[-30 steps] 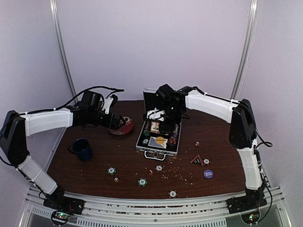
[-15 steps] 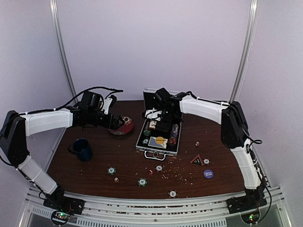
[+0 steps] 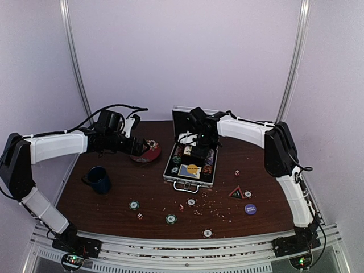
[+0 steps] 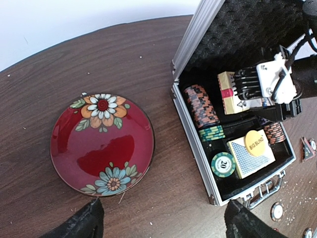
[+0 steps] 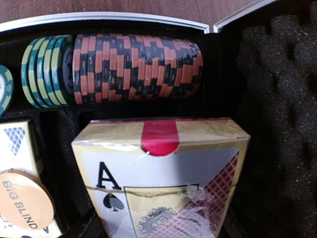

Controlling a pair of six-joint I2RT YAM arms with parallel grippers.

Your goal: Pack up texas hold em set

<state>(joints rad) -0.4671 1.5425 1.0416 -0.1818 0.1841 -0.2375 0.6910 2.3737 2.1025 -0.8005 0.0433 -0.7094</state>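
The silver case [image 3: 174,165] lies open mid-table, its lid upright behind it. In the right wrist view a row of orange-black chips [image 5: 136,64] and green chips [image 5: 44,69] lies in its slot. My right gripper [image 3: 197,147] is down inside the case, shut on a gold and red card box [image 5: 163,168], which stands on end. From the left wrist view it [image 4: 270,84] holds the box [image 4: 229,91] beside the chip row. My left gripper [image 4: 161,225] is open and empty, above the bare wood between the plate and the case. Loose chips [image 3: 171,218] and a blue disc [image 3: 250,209] lie near the front.
A red flowered plate [image 4: 101,146] lies left of the case. A dark blue mug [image 3: 99,179] stands at front left. Tiny dice [image 3: 237,173], crumbs and a dark triangle [image 3: 236,193] are scattered in front of the case. A blue deck [image 4: 242,161] with a yellow Big Blind disc [image 4: 256,143] is in the case.
My right arm has folded in and the gripper has dropped a little lower into the case with the card box. My left arm has not moved.
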